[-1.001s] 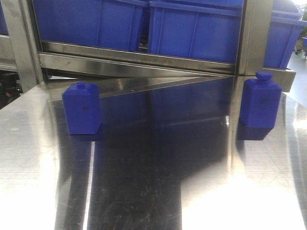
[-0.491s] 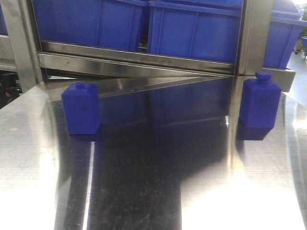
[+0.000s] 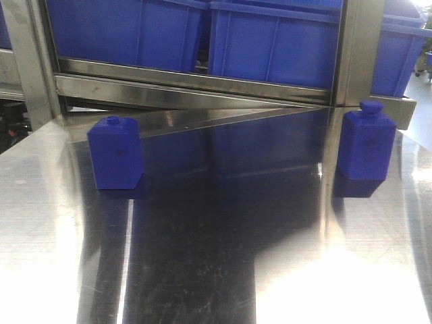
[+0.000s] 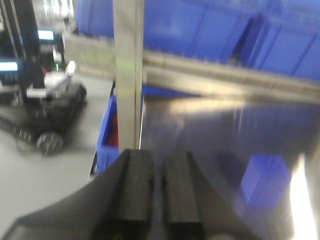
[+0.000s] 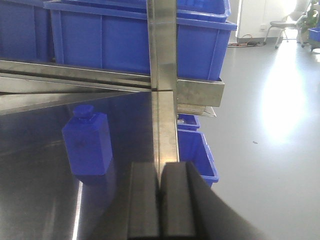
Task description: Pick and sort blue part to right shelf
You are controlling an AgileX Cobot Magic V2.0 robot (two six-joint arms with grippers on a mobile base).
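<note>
Two blue parts stand upright on the steel table (image 3: 202, 270) in the front view, one at the left (image 3: 115, 154) and one at the right (image 3: 366, 144). Behind them is the shelf rail (image 3: 202, 84) with large blue bins (image 3: 270, 40). No gripper shows in the front view. My left gripper (image 4: 159, 160) is blurred, with only a narrow slit between its fingers and nothing in it. A blue part (image 4: 262, 182) stands to its right. My right gripper (image 5: 160, 170) is shut and empty, and a blue part (image 5: 87, 142) stands ahead to its left.
A steel upright post (image 5: 162, 60) rises straight ahead of the right gripper, another (image 4: 128, 75) ahead of the left. Small blue bins sit low beside the table (image 5: 197, 150) (image 4: 107, 135). A dark wheeled machine (image 4: 45, 110) stands on the floor at left.
</note>
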